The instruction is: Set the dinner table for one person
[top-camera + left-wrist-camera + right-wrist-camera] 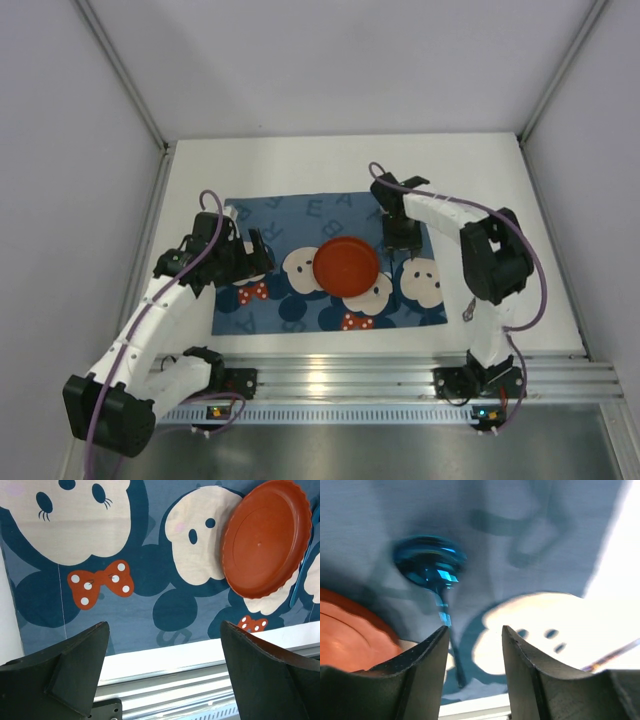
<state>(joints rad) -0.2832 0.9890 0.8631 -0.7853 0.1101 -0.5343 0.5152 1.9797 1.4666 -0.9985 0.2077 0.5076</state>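
- Arms stand bolted at the near edge of the table (300,160), a plain white top. The setting for one is laid on a blue mouse-print placemat (300,215), spread across the table's middle and closer to the near edge than the far one.
- Left pincer (164,630) hangs over the placemat's left part, jaws spread wide and empty, well apart from the plate.
- Red plate (347,265) sits flat near the placemat's centre with nothing on it.
- Right pincer (474,630) is low over the mat just right of the plate, jaws parted with a clear gap. The thin handle of the blue spoon (430,560) runs past the inner face of one finger and does not look clamped from both sides. The spoon therefore seems to lie free on the cloth, its bowl apparently toward the far edge.
- Step in hand, by the look of it, is letting go of the spoon beside the plate. Doing it well means opening wider before any lift. The pincer should then rise straight up, so neither finger drags the handle askew or nudges it against the plate's rim.
- Spoon should end alongside the plate, close but not touching. Whether it lies quite straight cannot be told from these views.
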